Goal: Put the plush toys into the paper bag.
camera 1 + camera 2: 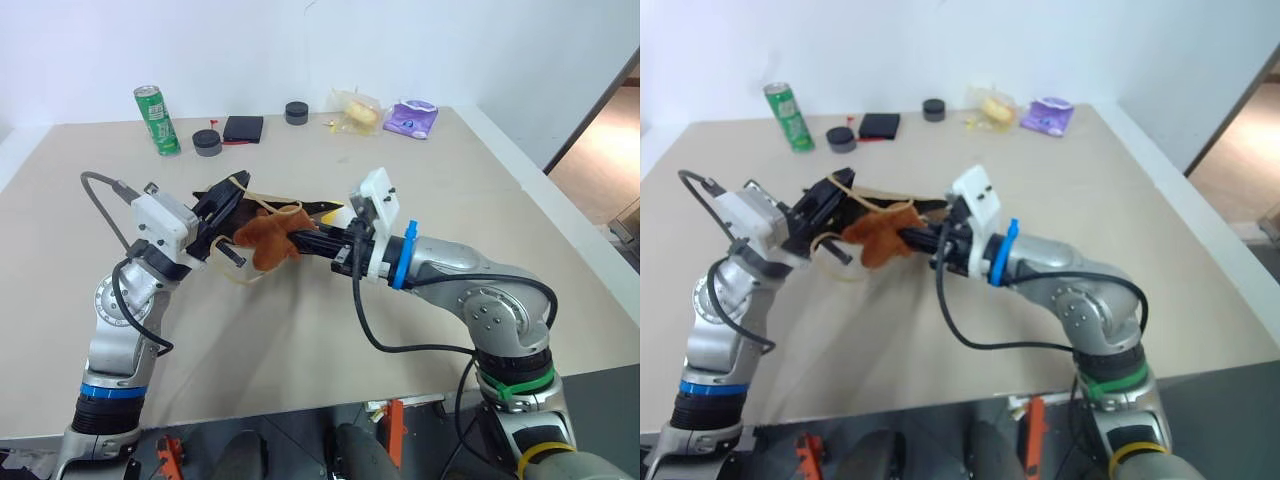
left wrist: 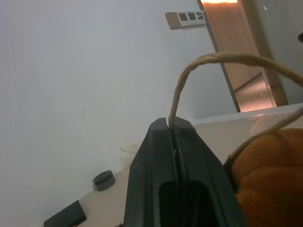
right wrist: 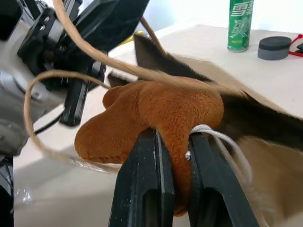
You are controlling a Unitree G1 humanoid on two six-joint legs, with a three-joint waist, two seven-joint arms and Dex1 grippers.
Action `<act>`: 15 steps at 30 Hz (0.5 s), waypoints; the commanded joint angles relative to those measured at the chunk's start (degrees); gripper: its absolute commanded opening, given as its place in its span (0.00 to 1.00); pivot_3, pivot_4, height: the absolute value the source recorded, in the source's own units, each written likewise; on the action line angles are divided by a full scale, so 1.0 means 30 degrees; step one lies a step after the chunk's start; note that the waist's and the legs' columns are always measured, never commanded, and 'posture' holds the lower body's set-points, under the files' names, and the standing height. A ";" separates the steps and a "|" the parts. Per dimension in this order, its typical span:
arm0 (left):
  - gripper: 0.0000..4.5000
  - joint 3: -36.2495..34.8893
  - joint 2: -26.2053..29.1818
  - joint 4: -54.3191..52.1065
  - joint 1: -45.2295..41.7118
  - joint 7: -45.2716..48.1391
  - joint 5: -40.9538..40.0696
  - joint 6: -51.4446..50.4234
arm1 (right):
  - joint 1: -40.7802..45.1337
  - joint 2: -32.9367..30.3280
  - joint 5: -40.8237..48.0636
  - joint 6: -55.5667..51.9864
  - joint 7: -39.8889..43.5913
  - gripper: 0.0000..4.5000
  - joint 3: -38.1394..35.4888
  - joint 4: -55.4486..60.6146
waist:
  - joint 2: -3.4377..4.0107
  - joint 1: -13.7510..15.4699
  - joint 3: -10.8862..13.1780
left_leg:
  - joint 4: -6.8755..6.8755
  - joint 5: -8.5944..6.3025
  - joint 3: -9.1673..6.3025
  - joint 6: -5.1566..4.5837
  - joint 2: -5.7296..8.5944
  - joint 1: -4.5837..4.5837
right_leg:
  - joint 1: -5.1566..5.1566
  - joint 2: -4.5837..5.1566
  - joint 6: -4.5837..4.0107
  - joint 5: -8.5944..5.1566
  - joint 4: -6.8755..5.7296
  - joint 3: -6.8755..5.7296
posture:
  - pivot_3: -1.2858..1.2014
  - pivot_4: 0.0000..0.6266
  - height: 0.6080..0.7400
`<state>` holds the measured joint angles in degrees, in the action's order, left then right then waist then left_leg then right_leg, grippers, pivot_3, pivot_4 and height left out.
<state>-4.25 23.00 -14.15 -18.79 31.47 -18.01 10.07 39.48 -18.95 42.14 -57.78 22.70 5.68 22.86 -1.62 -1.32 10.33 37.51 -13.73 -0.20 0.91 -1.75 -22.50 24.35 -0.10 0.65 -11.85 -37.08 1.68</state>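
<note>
**Brown toy held at the bag's mouth**

Head views: over the worktop (image 1: 420, 200), the left tool (image 1: 222, 215) pinched a cord handle (image 1: 243, 181) of the paper bag (image 1: 322, 209). The right tool (image 1: 318, 243) gripped the brown plush toy (image 1: 272, 236) just at the bag's opening.

Left wrist view: fingers (image 2: 156, 161) closed tight on the handle cord, the brown toy just beside them.

Right wrist view: fingers (image 3: 147, 179) clamped the toy's lower part, narrow gap; a green can (image 3: 241, 23) stood well behind.

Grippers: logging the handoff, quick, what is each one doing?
Left gripper: shut on the bag's cord handle.
Right gripper: shut on the brown plush toy.
</note>
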 commanded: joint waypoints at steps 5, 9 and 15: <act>0.00 -0.0208 -0.0164 -0.1440 0.0316 -0.0388 -0.0170 -0.0596 | 0.1504 0.1977 -0.1000 -0.1282 -0.3054 0.02 -0.0787 -0.1736 | 0.0001 0.0000 0.0000 | 0.0000 0.0000 0.0005 0.0000 0.0007 -0.0007 | 0.0004 0.0006 0.0001 -0.0001 0.0001 0.0009 | 0.52 0.24 1.00; 0.00 -0.0256 -0.0201 -0.1437 0.0203 -0.0485 -0.0196 -0.0757 | 0.1511 0.1930 -0.1880 -0.1804 -0.3449 0.02 -0.0240 -0.2013 | 0.0001 0.0002 0.0001 | 0.0000 0.0000 0.0005 0.0000 0.0015 -0.0017 | 0.0010 0.0015 0.0001 -0.0001 0.0004 0.0008 | 0.52 0.24 1.00; 0.00 -0.0298 -0.0356 -0.1371 0.0012 -0.0593 -0.0146 -0.0863 | 0.1662 0.1273 -0.3087 -0.1913 -0.2964 0.02 0.0901 -0.1753 | 0.0001 -0.0003 0.0000 | -0.0001 0.0000 0.0009 -0.0001 0.0012 -0.0019 | 0.0022 0.0008 0.0001 -0.0001 0.0003 0.0012 | 0.52 0.24 1.00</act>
<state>-4.31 21.96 -16.45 -17.91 30.22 -18.06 7.24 43.04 -14.92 33.92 -64.21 12.72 7.71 15.69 -1.62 -1.33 10.33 37.51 -13.74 -0.17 0.91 -1.71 -22.56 24.42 -0.08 0.66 -11.86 -37.07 1.72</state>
